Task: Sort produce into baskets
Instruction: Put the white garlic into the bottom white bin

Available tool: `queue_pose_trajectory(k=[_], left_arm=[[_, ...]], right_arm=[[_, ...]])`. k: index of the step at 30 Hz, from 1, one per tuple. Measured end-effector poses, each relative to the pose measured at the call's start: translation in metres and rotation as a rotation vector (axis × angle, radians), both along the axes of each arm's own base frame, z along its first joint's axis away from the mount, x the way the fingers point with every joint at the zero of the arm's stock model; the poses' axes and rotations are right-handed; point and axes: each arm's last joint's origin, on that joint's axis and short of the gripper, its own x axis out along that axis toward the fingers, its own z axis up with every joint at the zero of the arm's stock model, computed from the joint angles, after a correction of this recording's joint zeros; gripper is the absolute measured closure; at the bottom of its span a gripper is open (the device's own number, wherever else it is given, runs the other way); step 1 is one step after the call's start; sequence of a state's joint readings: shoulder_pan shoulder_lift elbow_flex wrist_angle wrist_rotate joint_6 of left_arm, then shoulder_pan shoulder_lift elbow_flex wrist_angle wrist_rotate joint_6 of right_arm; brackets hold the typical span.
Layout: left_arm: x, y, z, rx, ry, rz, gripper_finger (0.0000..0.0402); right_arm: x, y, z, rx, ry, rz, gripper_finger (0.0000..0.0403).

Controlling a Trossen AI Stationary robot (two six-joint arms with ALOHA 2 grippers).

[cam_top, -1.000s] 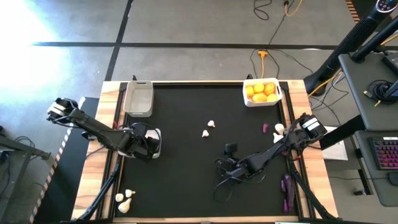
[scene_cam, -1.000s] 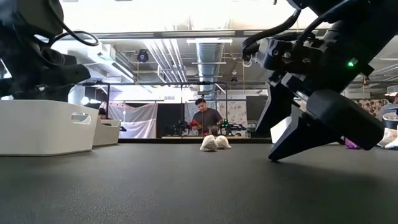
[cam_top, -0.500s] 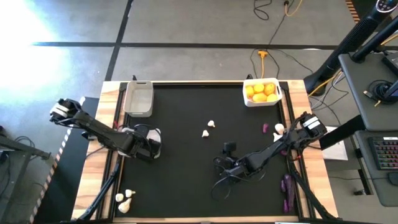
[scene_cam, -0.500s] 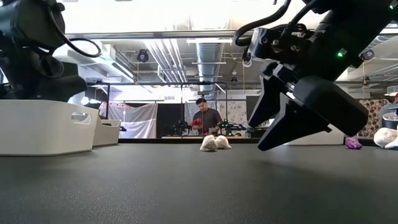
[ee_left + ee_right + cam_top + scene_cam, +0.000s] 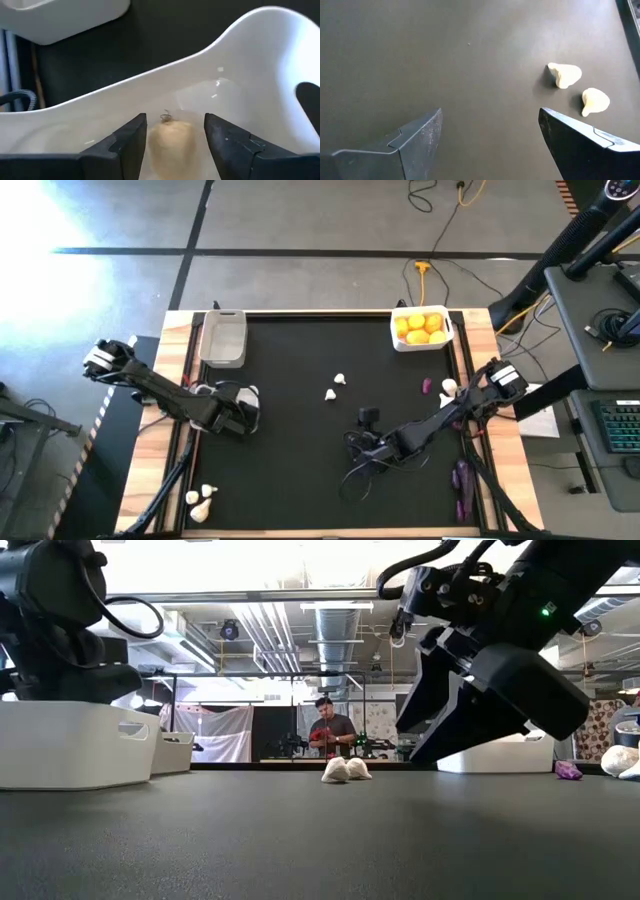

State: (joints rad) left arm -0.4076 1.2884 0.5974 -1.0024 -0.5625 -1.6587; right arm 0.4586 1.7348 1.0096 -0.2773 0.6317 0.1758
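My left gripper is open over a white basket at the table's left, also seen in the left wrist view. A whitish garlic bulb sits between its fingers inside the basket. My right gripper is open and empty, a little above the table's middle. Two garlic bulbs lie on the mat just beyond it, and show in the right wrist view and the low view. A white basket at the far right holds yellow citrus. A greyish basket stands at the far left. My left gripper's open fingers stand on either side of the garlic bulb in the white basket, coming from above. The bulb lies close to one finger, with a gap to the other. I cannot tell whether the gripper touches it.
A garlic bulb and a small purple piece lie at the mat's right edge. Purple eggplant pieces lie at the near right and garlic bulbs at the near left. Black cables trail under my right arm.
My right gripper has risen a little and gone toward the table's left, nearer the two garlic bulbs, staying open.
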Motion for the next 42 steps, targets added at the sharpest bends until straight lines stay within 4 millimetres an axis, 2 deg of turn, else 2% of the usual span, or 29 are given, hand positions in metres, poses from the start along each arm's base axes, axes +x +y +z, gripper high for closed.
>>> queue_pose_trajectory(k=[7,15,20,23,27,33,37,40,42], left_arm=[[0.006,-0.003,0.02,0.009,0.031,-0.002,0.0184],[0.033,-0.014,0.072,0.008,0.017,-0.236,0.0157],[0.052,-0.018,0.099,0.18,-0.064,-0.3,0.0157],[0.066,-0.021,0.102,0.318,-0.119,-0.296,0.0157],[0.089,-0.029,0.087,0.431,-0.15,-0.322,0.0157],[0.129,-0.046,0.041,0.501,-0.079,-0.436,0.0157],[0.151,-0.056,0.007,0.504,-0.065,-0.489,0.0157],[0.157,-0.059,-0.013,0.497,-0.024,-0.511,0.0157],[0.158,-0.059,-0.024,0.497,0.01,-0.521,0.0157]], right_arm=[[0.002,-0.004,0.0,-0.004,-0.007,-0.027,0.0078],[0.001,-0.009,0.002,-0.113,-0.064,-0.115,0.0078],[-0.006,-0.023,0.007,-0.38,-0.146,-0.297,0.0078],[-0.01,-0.044,0.015,-0.428,-0.198,-0.439,0.0078],[-0.015,-0.082,0.015,-0.388,-0.221,-0.622,0.0078],[-0.02,-0.134,-0.004,-0.26,-0.166,-0.789,0.0078],[-0.016,-0.152,-0.021,-0.096,-0.153,-0.71,0.0078],[-0.009,-0.155,-0.026,0.056,-0.223,-0.55,0.0078],[-0.008,-0.157,-0.027,0.061,-0.303,-0.468,0.0078]])
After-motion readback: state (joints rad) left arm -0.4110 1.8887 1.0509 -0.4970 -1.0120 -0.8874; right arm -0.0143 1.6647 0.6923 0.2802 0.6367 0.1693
